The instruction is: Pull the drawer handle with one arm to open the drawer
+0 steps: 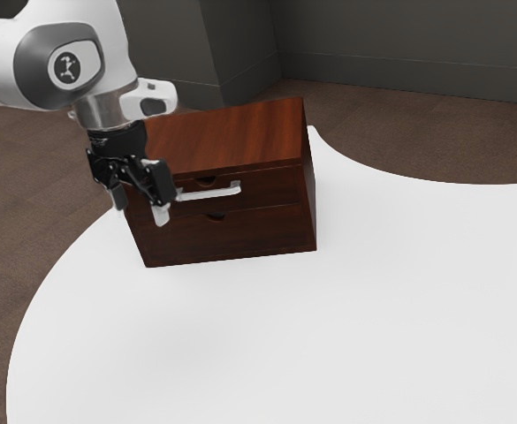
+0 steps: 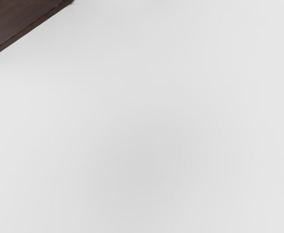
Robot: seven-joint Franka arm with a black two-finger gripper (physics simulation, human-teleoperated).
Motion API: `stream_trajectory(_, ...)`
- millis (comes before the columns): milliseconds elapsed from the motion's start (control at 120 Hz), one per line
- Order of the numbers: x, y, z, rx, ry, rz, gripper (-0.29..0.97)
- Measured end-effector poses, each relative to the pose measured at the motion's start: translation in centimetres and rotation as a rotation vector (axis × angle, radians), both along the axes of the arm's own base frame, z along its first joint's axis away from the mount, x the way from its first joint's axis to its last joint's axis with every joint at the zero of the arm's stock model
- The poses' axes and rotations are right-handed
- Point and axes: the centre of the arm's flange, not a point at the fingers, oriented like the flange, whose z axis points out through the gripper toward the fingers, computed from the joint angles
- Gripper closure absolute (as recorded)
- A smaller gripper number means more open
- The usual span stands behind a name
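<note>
Tool [image 1: 140, 203] open nr drawer handle [image 1: 209, 190], over white table [image 1: 329, 336] (brown floor [image 1: 28, 194] w/ grey walls [image 1: 399, 35]).

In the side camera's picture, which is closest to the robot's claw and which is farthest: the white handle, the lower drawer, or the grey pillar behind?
1. White handle, just beside the gripper, toward the exterior view's right.
2. Lower drawer, just under the handle.
3. Grey pillar, well behind the cabinet.
</note>
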Motion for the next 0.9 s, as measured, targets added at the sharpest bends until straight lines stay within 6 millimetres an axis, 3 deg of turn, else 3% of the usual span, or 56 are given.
stream_trajectory(183, 0.6, 0.9, 0.5, 0.011, -0.063, -0.003, 0.00)
stream_trajectory(417, 0.9, -1.7, 0.8, 0.019, -0.082, -0.087, 0.00)
stream_trajectory(542, -0.9, -3.9, -1.3, 0.005, -0.107, -0.202, 0.00)
stream_trajectory(617, -1.6, -3.2, -2.7, 0.023, -0.164, -0.256, 0.00)
stream_trajectory(750, -0.6, -2.7, -1.7, 0.114, -0.284, -0.365, 0.00)
stream_trajectory(900, 1.8, -2.9, -2.0, 0.197, -0.335, -0.487, 0.00)
